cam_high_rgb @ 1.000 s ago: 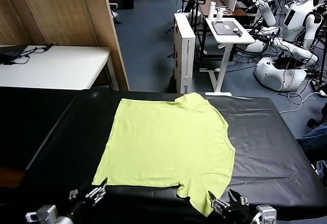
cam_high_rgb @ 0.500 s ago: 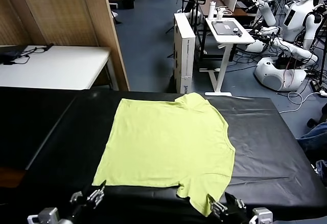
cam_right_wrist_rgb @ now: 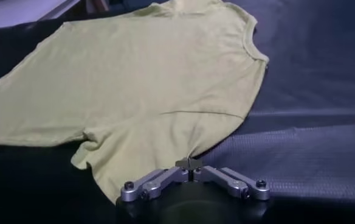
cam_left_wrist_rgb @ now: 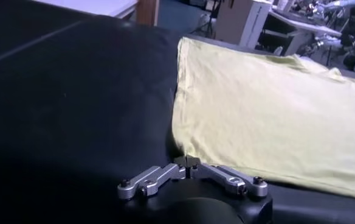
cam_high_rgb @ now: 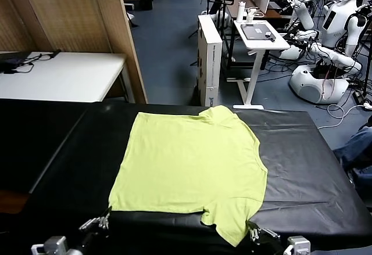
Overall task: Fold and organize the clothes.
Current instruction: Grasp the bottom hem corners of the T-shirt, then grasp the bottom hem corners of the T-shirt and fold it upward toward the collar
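no readable text, labels or numbers on anything in view

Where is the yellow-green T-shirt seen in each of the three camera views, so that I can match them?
Head view: the T-shirt lies mid-table.
Left wrist view: it fills the far side, past the left gripper.
Right wrist view: it spreads beyond the right gripper.
Shared landmark: the black table cover.

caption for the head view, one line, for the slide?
Lime yellow-green short-sleeved T-shirt spread flat on black table, left end effector at its near hem corner, right end effector at its near sleeve.
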Robot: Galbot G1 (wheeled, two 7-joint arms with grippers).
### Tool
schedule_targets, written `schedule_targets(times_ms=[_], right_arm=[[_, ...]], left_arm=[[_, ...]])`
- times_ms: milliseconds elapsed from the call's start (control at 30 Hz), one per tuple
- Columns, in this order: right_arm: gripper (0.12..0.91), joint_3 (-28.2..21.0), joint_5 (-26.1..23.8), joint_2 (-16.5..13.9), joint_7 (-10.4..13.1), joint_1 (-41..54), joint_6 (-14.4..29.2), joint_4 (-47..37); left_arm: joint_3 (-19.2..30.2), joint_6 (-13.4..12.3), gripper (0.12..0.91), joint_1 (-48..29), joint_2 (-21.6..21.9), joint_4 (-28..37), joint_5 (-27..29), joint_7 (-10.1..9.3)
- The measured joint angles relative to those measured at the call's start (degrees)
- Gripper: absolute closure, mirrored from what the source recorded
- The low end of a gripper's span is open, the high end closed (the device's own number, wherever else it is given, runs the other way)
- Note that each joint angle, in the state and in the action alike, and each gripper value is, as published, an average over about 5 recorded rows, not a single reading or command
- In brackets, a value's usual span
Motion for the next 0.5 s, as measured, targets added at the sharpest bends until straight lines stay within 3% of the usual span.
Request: schedule_targets(times_ms=[167,500], right_arm=[[0.886,0.79,-0.07,-0.15,-1.36,-0.21,2.28,0.22],[0.886,2.71,0.63,-2.52,-7.9,7.46,9.08,-3.12]], left_arm=[[-2.29,-0.52,0.884,2.98,-0.18,-2.18,-1.79,-0.2],[-1.99,-1.95,0.884,0.82,-2.68,-3.65,-2.71,-1.18]])
